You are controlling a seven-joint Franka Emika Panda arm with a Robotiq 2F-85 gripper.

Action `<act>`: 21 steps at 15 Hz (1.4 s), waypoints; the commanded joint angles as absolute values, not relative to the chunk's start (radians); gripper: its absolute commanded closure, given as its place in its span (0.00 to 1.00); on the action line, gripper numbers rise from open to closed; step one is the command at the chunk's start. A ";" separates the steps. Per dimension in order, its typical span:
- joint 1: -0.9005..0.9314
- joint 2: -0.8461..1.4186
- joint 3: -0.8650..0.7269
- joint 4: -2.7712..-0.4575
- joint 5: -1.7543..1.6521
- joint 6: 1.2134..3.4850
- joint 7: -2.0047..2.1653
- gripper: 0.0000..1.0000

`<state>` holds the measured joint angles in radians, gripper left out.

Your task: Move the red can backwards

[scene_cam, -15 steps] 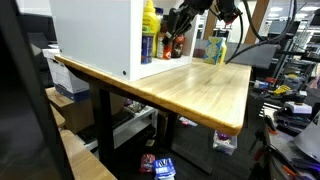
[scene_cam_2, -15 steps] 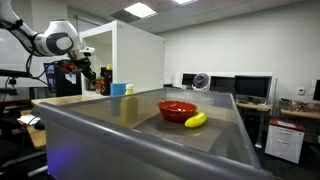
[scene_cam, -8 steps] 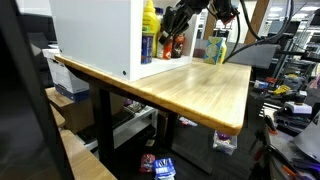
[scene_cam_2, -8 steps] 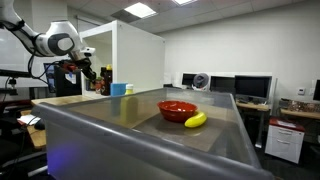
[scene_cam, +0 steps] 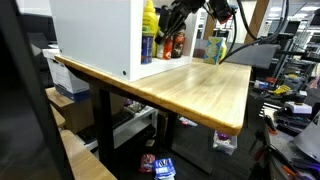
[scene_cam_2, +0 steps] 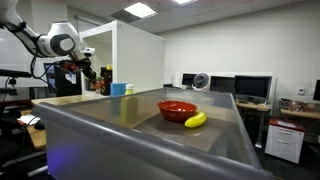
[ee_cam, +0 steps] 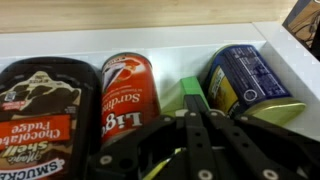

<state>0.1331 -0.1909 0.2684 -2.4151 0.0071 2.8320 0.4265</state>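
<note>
The red can (ee_cam: 130, 90) stands in the white shelf box between a dark brown chocolate fudge bottle (ee_cam: 40, 115) and a blue tin (ee_cam: 245, 85). In an exterior view the red can (scene_cam: 178, 45) stands at the shelf's open side, next to the tall yellow bottle (scene_cam: 148, 18). My gripper (ee_cam: 195, 112) has its black fingers pressed together, to the right of the red can and apart from it. A green piece (ee_cam: 192, 92) shows just past the fingertips. In both exterior views the gripper (scene_cam: 176, 20) (scene_cam_2: 85, 76) hangs above the can.
The white shelf box (scene_cam: 95, 35) stands on a wooden table (scene_cam: 190, 85). A blue-and-yellow box (scene_cam: 216, 48) stands beside the shelf. In an exterior view a red bowl (scene_cam_2: 177, 108) and a banana (scene_cam_2: 195, 120) lie on a grey surface, with a blue cup (scene_cam_2: 118, 89) behind.
The gripper has moved slightly sideways above the cans. The red can and the bottles have not visibly moved.
</note>
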 commanded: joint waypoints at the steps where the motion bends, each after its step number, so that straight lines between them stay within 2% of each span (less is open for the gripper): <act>1: 0.079 -0.222 0.304 -2.420 -0.108 2.788 0.533 1.00; 6: 0.031 -0.301 0.327 -2.429 -0.250 2.669 0.655 1.00; 11: 0.096 -0.363 0.312 -2.424 -0.158 2.502 0.583 1.00; 17: 0.142 -0.403 0.318 -2.420 -0.123 2.411 0.581 1.00; 21: 0.107 -0.410 0.360 -2.406 -0.231 2.324 0.599 1.00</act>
<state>0.1365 -0.3901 0.3262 -2.4129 -0.1669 2.4100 0.6124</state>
